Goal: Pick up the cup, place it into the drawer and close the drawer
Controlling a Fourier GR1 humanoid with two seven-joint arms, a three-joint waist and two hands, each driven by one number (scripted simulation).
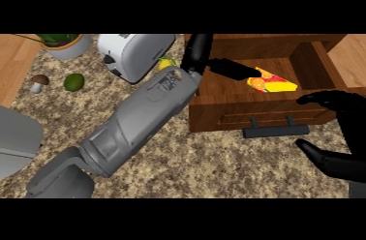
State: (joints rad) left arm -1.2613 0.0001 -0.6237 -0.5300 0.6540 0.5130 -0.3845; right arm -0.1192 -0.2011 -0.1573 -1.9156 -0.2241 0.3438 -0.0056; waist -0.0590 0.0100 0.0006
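- My left arm reaches diagonally across the bench from its near-left corner, and my left hand [227, 68] is over the open drawer [236, 91] at the far-right part of the bench
- The cup [271, 82], patterned in red, yellow and orange, lies tilted inside the drawer, towards its right side; I judge it is resting on the drawer floor or very near it
- The left hand's fingers are stretched out towards the cup and their tips meet its left end; I cannot tell whether they pinch it or have let go, so I won't call the grip either way
- My right hand [342, 137] is by the bench's right edge, just in front of the drawer's right corner, fingers curved and spread with nothing between them; it holds nothing
- The drawer is pulled well out, its dark handle [277, 130] at the front facing me, untouched
- Progress as I read it: the pick-up is done and the cup is in the drawer; releasing it cleanly, if that's not done, and drawing the left hand clear are left
- After that the drawer has to be pushed shut; the right hand looks best placed for the front panel
- Over at the far-left part of the bench I see a toaster [136, 52], a plant pot [70, 46], an avocado [73, 82] and a mushroom [39, 81], all well apart from the work
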